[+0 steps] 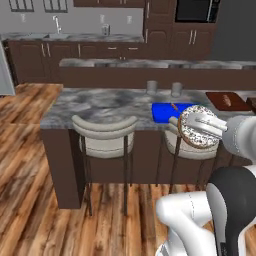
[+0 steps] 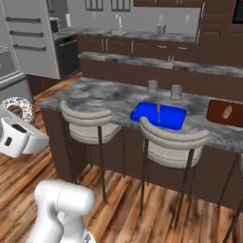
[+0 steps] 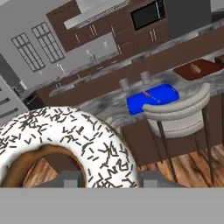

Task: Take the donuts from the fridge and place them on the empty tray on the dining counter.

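Transport step under way: end effector [image 1: 204, 125] clamped on white-iced sprinkled donut [image 1: 192, 131], carried in air short of the table [image 1: 95, 107]. Next: advance past stools, locate empty tray, lower, then release there

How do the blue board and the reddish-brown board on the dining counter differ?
The blue board is bright blue; the reddish-brown board is dark reddish-brown. The blue board lies near the two grey cups, the reddish-brown board further right. The blue one carries a thin stick-like thing, the other a tan roll. Both lie flat on the dining counter.
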Tool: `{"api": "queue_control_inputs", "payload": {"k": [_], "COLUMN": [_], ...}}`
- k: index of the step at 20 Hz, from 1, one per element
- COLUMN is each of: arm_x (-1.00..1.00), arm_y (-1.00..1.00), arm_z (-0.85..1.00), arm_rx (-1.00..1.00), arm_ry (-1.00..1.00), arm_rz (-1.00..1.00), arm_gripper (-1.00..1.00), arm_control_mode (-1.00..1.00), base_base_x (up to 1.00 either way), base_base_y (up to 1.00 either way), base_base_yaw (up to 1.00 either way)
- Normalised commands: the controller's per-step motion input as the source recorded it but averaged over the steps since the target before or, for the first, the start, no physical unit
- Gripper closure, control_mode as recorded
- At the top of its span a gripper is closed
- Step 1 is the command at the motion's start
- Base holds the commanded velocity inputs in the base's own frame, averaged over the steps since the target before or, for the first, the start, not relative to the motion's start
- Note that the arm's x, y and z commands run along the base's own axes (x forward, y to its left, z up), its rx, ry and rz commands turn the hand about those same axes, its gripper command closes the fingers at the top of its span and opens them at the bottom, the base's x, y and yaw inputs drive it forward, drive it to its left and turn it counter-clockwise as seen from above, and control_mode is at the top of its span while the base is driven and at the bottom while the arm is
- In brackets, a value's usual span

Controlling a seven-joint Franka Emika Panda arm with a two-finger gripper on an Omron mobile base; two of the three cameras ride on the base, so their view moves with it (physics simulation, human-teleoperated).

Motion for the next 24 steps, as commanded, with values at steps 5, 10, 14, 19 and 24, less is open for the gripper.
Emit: {"api": "queue_control_inputs", "payload": {"k": [5,10,14,19,24], "arm_x": [0.00,0.00,0.00,0.00,0.00], "arm_y": [0.00,0.00,0.00,0.00,0.00], "arm_z": [0.00,0.00,0.00,0.00,0.00], "arm_rx": [0.00,0.00,0.00,0.00,0.00], "arm_ry": [0.00,0.00,0.00,0.00,0.00], "arm_rz": [0.00,0.00,0.00,0.00,0.00], "arm_gripper": [1.00,1.00,1.00,1.00,1.00], "arm_control_mode": [1.00,1.00,1.00,1.00,1.00], "base_base_x": [-0.26,-0.41,-0.35,-0.06,0.24], "base_base_y": [-1.00,-1.00,-1.00,-1.00,-1.00], "base_base_yaw": [0.00,0.00,-0.16,-0.33,-0.35]}}
